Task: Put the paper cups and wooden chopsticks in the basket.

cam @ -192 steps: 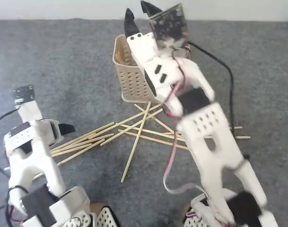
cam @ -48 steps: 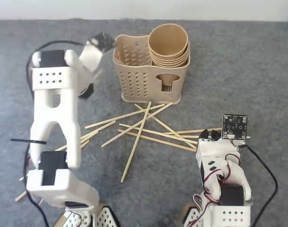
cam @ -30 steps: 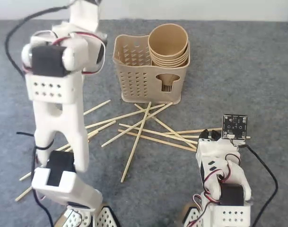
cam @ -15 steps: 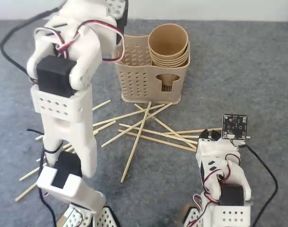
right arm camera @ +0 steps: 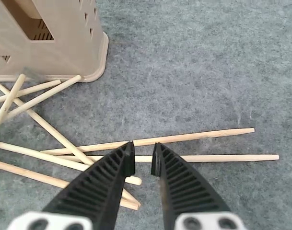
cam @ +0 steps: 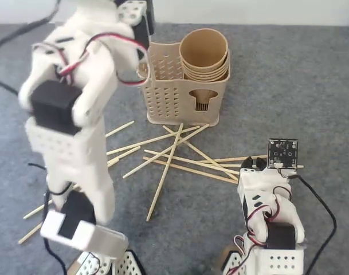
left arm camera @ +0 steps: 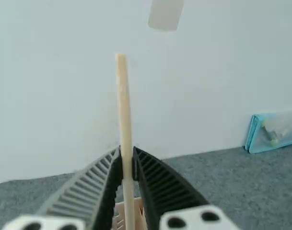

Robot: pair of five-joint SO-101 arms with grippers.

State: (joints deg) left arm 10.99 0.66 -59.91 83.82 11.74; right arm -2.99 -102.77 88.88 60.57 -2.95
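One chopstick point(left arm camera: 122, 96) is clenched between the ribbed jaws of the left tool point(left arm camera: 126, 152). It stands upright, and its upper end rises well above the fingertips against a pale wall. A sliver of the basket point(left arm camera: 118, 218) shows just below the jaws; the stick's lower end seems to point down into it, though I cannot tell whether it is already inside. In the high view the left arm point(cam: 77, 103) is raised, with its wrist to the left of the basket.

The right tool point(right arm camera: 142, 146) grasps nothing. Its jaws are nearly together with a narrow gap between the tips, and it hangs low over the desk point(right arm camera: 208, 72), just above two chopsticks that lie side by side. In the high view it sits near the front right point(cam: 253, 163), well apart from the basket.

The paper cups point(cam: 204, 54) are stacked upright in the basket's right compartment. The loose chopsticks point(cam: 174, 154) lie crisscrossed on the grey desk in front of the basket, a few touching its base.
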